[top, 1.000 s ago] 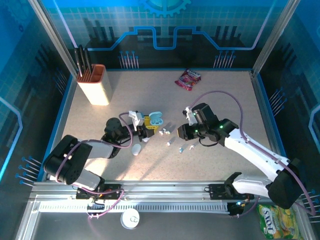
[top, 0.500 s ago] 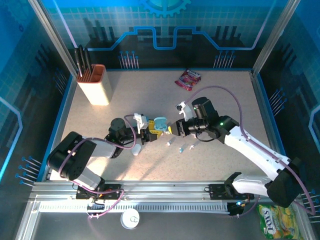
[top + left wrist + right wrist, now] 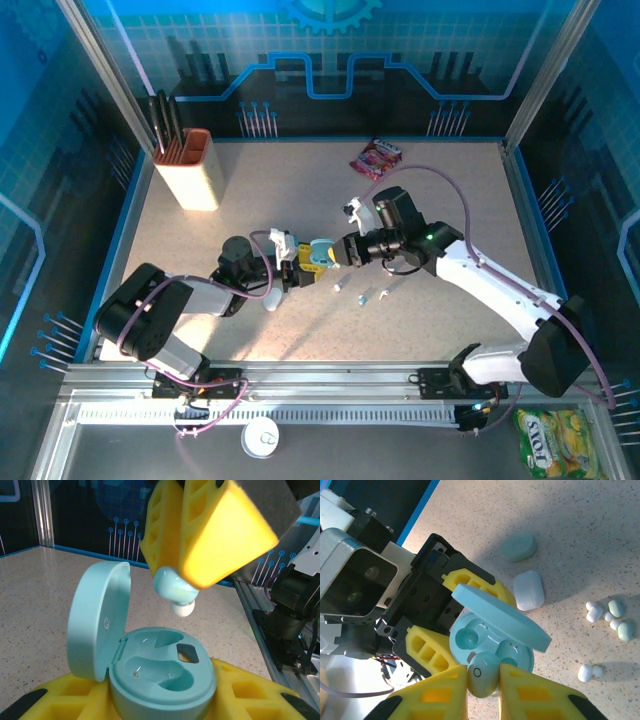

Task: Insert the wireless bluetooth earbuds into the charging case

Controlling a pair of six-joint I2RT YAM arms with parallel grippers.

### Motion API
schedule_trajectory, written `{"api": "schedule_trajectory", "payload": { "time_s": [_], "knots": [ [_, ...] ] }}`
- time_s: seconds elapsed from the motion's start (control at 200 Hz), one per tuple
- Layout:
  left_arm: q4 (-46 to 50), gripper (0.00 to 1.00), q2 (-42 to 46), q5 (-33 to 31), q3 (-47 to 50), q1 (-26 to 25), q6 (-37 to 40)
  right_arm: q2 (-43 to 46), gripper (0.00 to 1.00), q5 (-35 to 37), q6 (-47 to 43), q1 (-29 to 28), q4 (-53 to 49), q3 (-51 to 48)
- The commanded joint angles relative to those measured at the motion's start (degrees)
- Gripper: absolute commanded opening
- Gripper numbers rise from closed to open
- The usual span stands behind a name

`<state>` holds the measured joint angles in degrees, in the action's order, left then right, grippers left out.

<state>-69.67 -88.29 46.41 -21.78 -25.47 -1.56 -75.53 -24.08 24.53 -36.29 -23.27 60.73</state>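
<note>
Charging case [image 3: 161,680], light blue, lid open: gripped by left pincer [image 3: 303,266]. Light-blue earbud [image 3: 172,587]: clamped in right pincer [image 3: 483,690], just above case. Loose earbuds [image 3: 362,297]: bench [image 3: 450,200], 4–5 o'clock of case.

Blue lettering on yellow-green bag [image 3: 549,444], too small to read

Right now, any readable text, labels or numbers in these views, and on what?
Yellow-green bag: large print, too blurred to read.
Red packet: print too small to read.
Blue case and earbud: no text, only a small ring on the earbud.
</note>
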Motion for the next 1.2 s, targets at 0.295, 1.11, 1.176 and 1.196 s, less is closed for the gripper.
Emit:
{"api": "schedule_trajectory", "payload": {
  "time_s": [0.295,1.11,1.176,1.196],
  "knots": [
    [-3.8,0.38,2.2,1.8,-0.4,-0.5,-2.1,-2.3,0.20,-1.8,0.0,0.3,2.7,0.0],
    [-6.9,0.37,2.2,-1.0,1.6,1.0,-1.7,9.1,0.56,1.9,-2.0,2.4,2.7,-5.2],
    [-7.4,0.38,2.8,-1.1,2.1,2.2,-2.1,12.4,0.57,3.6,-1.1,3.3,3.3,-8.3],
    [-7.6,0.37,3.0,-1.1,2.4,2.7,-2.3,13.4,0.57,4.3,-0.5,3.6,3.3,-9.3]
  ]
}}
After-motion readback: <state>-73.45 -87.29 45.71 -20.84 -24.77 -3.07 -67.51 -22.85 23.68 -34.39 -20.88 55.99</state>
